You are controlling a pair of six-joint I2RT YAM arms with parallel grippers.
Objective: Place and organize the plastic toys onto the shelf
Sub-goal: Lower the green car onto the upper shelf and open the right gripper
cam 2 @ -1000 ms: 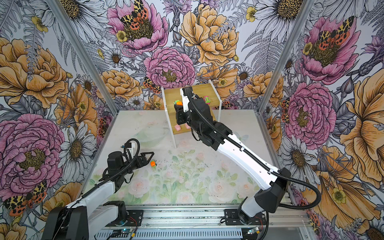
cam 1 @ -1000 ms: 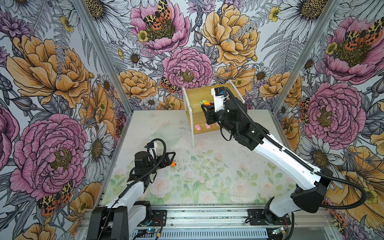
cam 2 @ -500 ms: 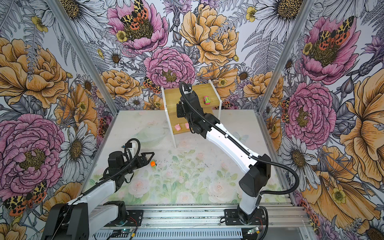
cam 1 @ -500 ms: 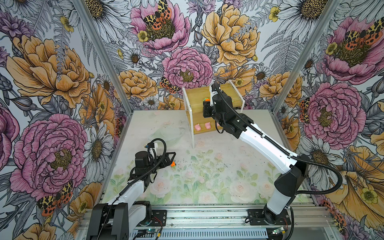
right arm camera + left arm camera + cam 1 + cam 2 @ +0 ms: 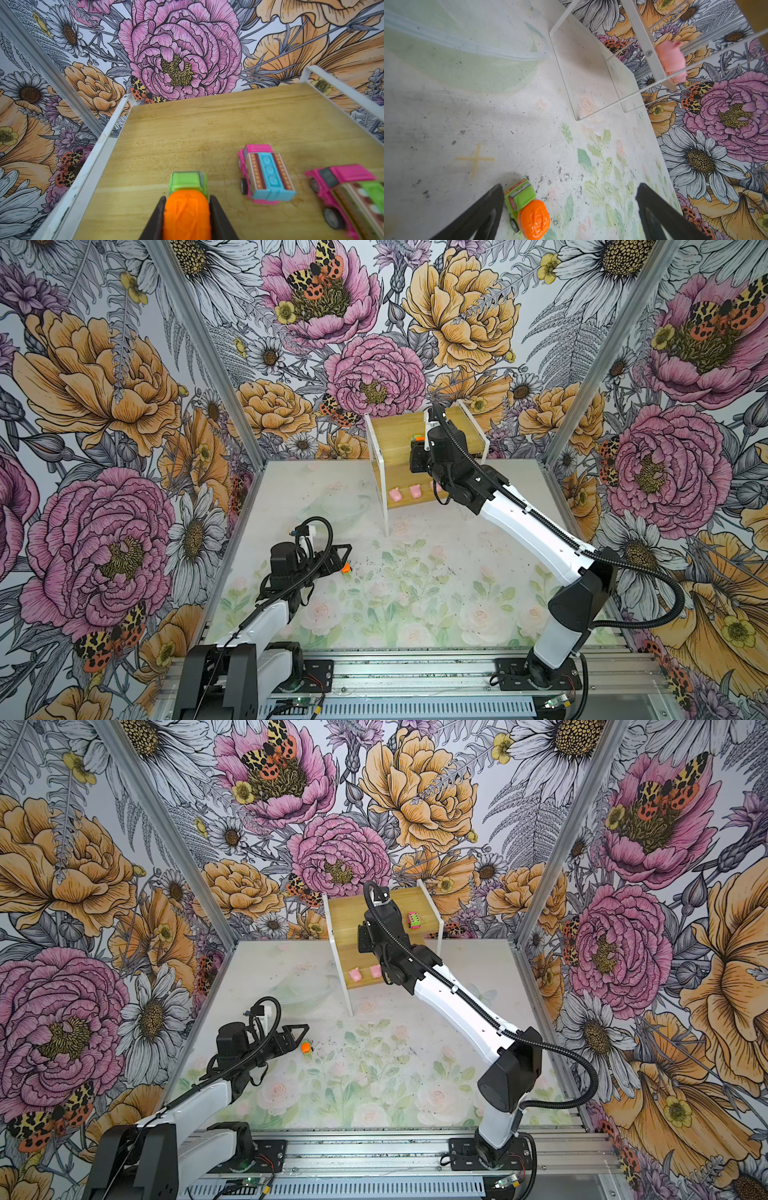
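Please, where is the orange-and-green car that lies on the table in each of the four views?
Both top views: the car on the table is left of centre, by the left gripper.
Left wrist: that car is low, beside one finger.
Right wrist: not in it; the right gripper grips a second such car.
Shared landmark: the shelf.

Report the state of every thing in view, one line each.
Right pincer: shut on held orange car, over top board.
Left pincer: open, empty.
Loose orange car: on table, beside a finger.
Pink cars: both on wheels, top board.
Pink pigs: two showing, lower board.
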